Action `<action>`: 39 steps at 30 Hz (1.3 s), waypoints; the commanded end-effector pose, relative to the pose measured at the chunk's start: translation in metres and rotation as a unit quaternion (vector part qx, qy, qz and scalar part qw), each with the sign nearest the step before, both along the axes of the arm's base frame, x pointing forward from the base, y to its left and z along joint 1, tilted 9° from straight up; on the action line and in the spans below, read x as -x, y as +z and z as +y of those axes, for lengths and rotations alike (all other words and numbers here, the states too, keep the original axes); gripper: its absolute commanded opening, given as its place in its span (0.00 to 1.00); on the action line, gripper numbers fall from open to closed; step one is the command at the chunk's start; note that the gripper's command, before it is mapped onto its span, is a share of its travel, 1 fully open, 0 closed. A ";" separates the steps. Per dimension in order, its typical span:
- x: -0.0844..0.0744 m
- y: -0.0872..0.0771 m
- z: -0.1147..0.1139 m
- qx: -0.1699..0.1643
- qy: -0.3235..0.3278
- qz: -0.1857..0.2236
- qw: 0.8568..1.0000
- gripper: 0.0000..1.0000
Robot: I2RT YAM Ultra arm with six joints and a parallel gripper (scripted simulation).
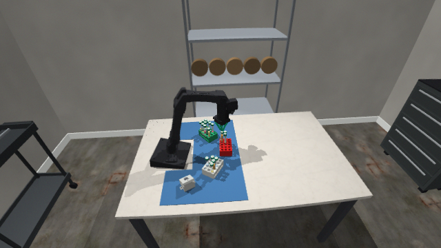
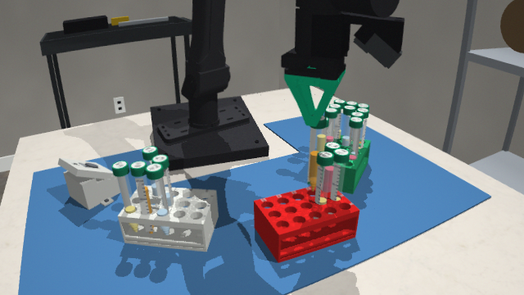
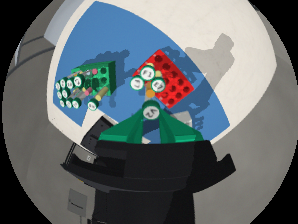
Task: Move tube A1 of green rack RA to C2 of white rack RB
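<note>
My gripper (image 2: 316, 121) (image 1: 222, 128) (image 3: 151, 112) has green fingers and is shut on the green cap of a 15 mL tube (image 2: 313, 165) (image 1: 222, 133) with orange contents. The tube hangs upright clear of the green source rack (image 2: 357, 172) (image 1: 209, 138) (image 3: 100, 72), which holds several other green-capped tubes. Its lower end is hidden behind two tubes standing in the red rack (image 2: 311, 233) (image 1: 225, 151) (image 3: 176, 82). The white destination rack (image 2: 196, 234) (image 1: 207, 171) stands further along the mat and holds several tubes at one end; its other wells are empty.
The grey DONE button box (image 2: 88, 186) (image 1: 187, 183) sits beyond the white rack on the blue mat (image 2: 409, 184) (image 1: 213, 194). The arm's black base (image 2: 213, 135) (image 1: 170, 156) stands beside the mat. A shelf stands behind the table.
</note>
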State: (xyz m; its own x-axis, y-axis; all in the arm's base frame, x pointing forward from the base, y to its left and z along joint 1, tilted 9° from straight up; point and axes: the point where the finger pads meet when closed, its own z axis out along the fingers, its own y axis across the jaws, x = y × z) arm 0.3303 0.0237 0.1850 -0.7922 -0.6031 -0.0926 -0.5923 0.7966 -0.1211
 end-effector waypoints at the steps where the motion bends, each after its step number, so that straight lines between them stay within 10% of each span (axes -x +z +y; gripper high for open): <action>1: -0.003 0.004 0.000 -0.002 0.000 -0.011 1.000 0.00; 39: -0.002 -0.010 0.000 -0.002 0.000 -0.011 1.000 0.00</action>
